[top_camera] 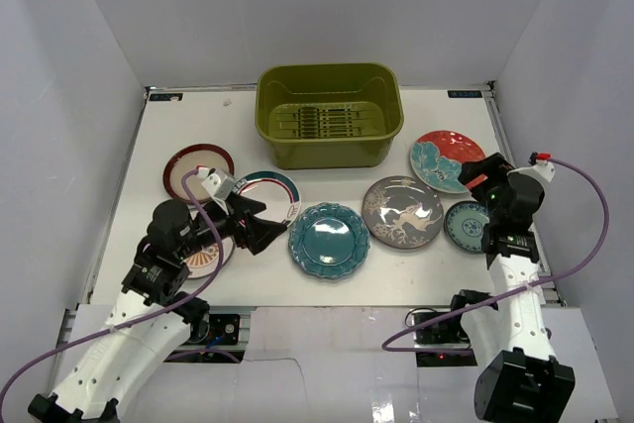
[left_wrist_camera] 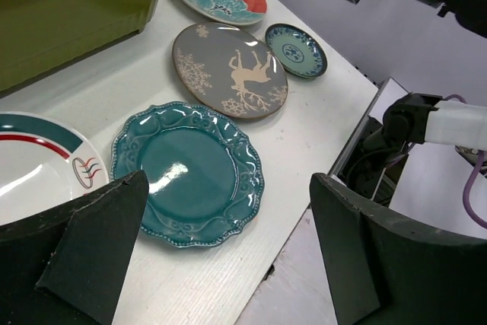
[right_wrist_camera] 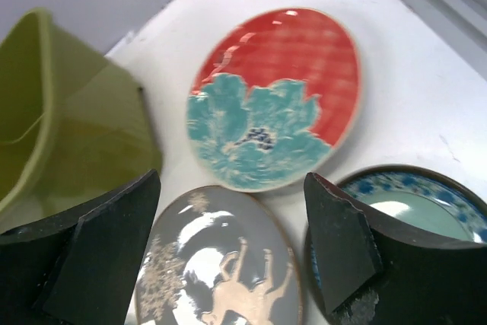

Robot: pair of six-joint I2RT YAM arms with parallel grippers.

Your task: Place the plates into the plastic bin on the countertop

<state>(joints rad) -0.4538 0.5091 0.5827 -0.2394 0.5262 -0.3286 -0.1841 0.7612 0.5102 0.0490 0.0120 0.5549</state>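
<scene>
1. The plastic bin (top_camera: pixel 327 152) is an olive-green rectangular tub with rounded corners and a thick rim. It stands at the far middle of the white tabletop (top_camera: pixel 178 126), and its slotted bottom is in plain sight.
2. All seven plates lie flat on the tabletop in front of the bin.
3. On the right, the red-and-teal plate (top_camera: pixel 448 159) with its large flower lies just beside the bin's near right corner.
4. Nearer the arms on that side are the grey plate (top_camera: pixel 401 211), which bears a pale deer and tree, and to its right the small light-blue plate (top_camera: pixel 466 227).
5. The scalloped teal plate (top_camera: pixel 329 240), glossy with an embossed rim, lies in the middle, just left of the grey one.
6. On the left lie the maroon-rimmed cream plate (top_camera: pixel 198 167) and the teal-rimmed white plate (top_camera: pixel 272 193).
7. The orange-sunburst white plate (top_camera: pixel 208 257) is partly hidden under the left arm.
8. The left gripper (top_camera: pixel 263 223) hovers between the teal-rimmed white plate and the scalloped teal plate, its jaws spread wide and grasping nothing.
9. The right gripper (top_camera: pixel 479 181) hangs above the gap between the red-and-teal, grey and light-blue plates, its jaws released and holding nothing.
</scene>
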